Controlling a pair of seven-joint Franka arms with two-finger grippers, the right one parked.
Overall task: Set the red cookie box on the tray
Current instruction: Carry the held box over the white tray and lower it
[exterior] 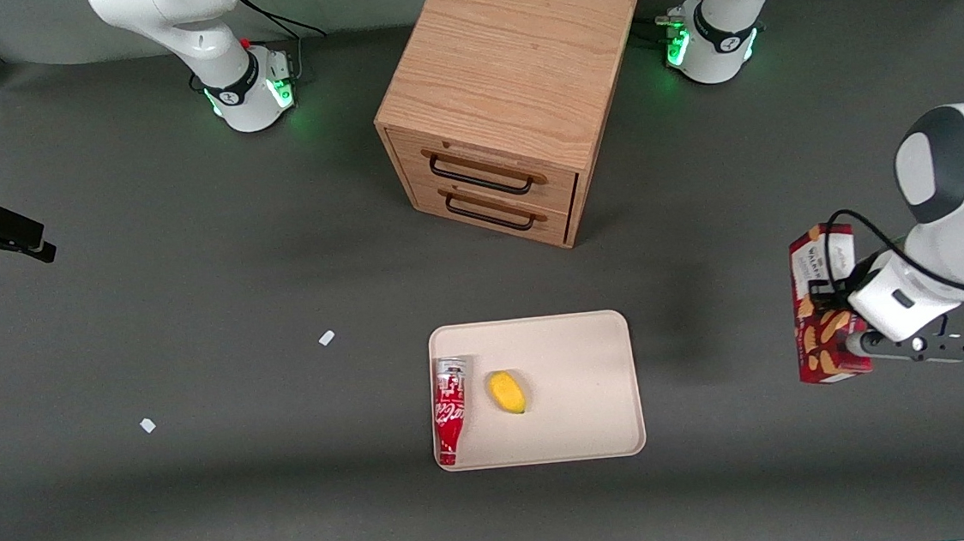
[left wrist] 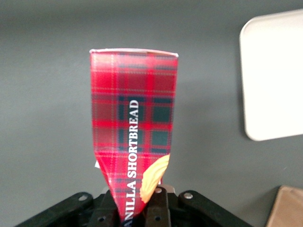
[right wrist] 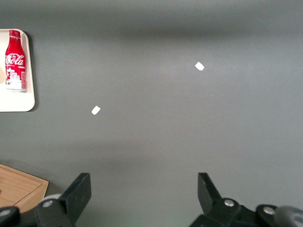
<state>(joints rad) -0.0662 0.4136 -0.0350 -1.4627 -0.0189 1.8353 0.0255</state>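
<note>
Starting at the parked arm's end of the table, two white scraps (exterior: 326, 338) lie on the grey mat; at the middle, the wooden cabinet (exterior: 511, 96) stands farther from the front camera than the tray (exterior: 575, 358), which holds a soda bottle (exterior: 450, 409) and a yellow fruit (exterior: 506, 391); toward the working arm's end, my gripper (exterior: 847, 343) is clamped on the red cookie box (exterior: 818, 278), well apart from the tray; I judge this the carry step; next I must travel to the tray's bare part and lower it.
</note>
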